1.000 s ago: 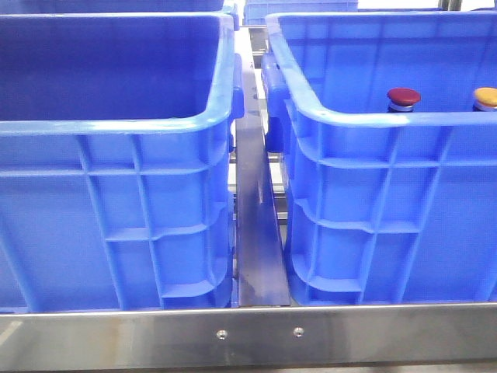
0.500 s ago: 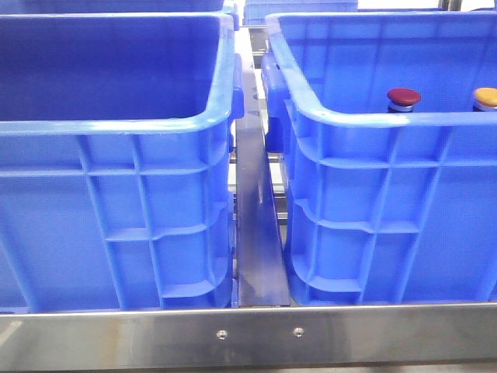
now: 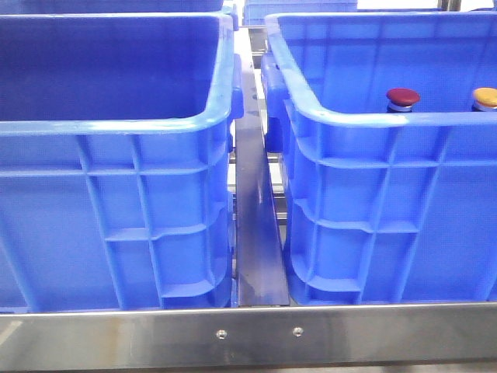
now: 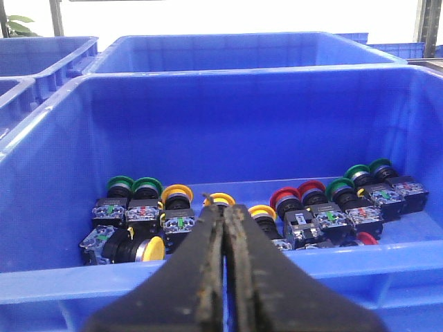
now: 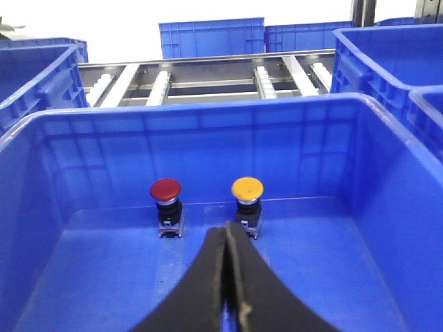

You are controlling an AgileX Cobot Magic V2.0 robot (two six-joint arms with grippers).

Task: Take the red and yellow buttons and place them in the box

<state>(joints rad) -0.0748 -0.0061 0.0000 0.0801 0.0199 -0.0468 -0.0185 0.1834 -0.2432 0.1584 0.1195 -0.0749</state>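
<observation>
Two buttons, red (image 5: pixel 165 189) and yellow (image 5: pixel 247 187), stand upright just beyond the right gripper (image 5: pixel 228 277), its jaws closed and empty. Probably light, rigid and smooth-capped; best gripped at the body beneath the cap.

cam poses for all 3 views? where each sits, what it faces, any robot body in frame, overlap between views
Front: low before two blue crates, facing forward; no robot parts.
Left wrist: above left gripper, shut, facing a crate of mixed buttons.
Right wrist: above right gripper, shut, facing the box.
Shared: red button and yellow button, front and right wrist.
</observation>
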